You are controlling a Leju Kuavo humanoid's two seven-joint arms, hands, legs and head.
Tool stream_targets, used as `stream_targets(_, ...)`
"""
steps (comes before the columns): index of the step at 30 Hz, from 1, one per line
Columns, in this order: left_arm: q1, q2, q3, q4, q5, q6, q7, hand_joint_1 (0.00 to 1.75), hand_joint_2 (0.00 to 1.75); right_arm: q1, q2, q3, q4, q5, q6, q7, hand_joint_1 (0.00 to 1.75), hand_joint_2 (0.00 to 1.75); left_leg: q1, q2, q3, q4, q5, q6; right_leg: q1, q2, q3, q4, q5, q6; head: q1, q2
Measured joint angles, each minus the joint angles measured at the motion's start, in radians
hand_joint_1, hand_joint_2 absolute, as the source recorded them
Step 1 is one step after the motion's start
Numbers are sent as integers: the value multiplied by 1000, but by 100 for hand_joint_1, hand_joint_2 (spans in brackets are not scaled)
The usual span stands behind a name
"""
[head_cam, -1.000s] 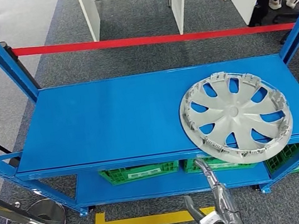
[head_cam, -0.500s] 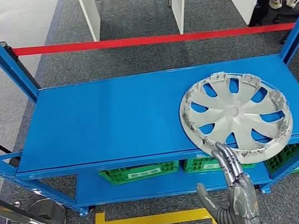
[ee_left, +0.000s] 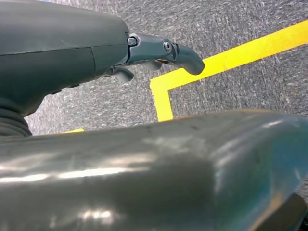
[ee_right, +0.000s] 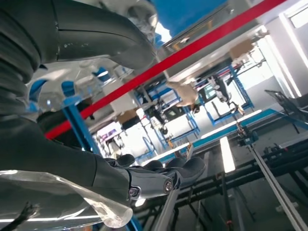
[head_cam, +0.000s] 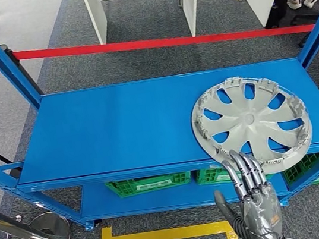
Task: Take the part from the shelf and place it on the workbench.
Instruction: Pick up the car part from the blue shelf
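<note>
Now our right hand (head_cam: pixel 255 204) is higher than it was a second ago, rising in front of the shelf (head_cam: pixel 105 133) edge, and its fingers (head_cam: pixel 242 170) have fanned out where before they came up edge-on and bunched. We read this as the reach for the part: the hubcap (head_cam: pixel 251 124) is untouched, lying flat on the shelf with its near rim hanging over the front edge, just beyond our fingertips. In the head view the fingers are spread and straight, the thumb (head_cam: pixel 224 205) set wide to the side, holding nothing. Their tips overlap the rim's near edge, but we cannot tell whether they touch it or hover short of it. The right wrist view shows the thumb and fingers well apart with nothing between them.

Our left hand (ee_left: pixel 160 50) hangs low over the floor; its fingers look lightly curled and hold nothing, though how far they have closed we cannot tell.
</note>
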Motion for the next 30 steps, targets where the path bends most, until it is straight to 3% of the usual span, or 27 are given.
stream_targets(9,-7,6,-40,-2,4,-2,18,0,0,-54,-98,45,64,194,-1,237,0,175,0,0,0,0,0,0,0,0,0,0,0,0,0,0)
stream_targets(20,-10,15,-71,-10,9,-3,33,0,0,-127,-258,149,156,279,-2,542,0,175,0,0,0,1,0,0,0,0,0,0,0,0,0,0)
stream_targets(30,-10,17,-75,-14,24,-21,25,0,0,-99,-345,178,180,281,-3,647,0,175,0,0,0,1,0,1,0,0,0,0,0,0,0,0)
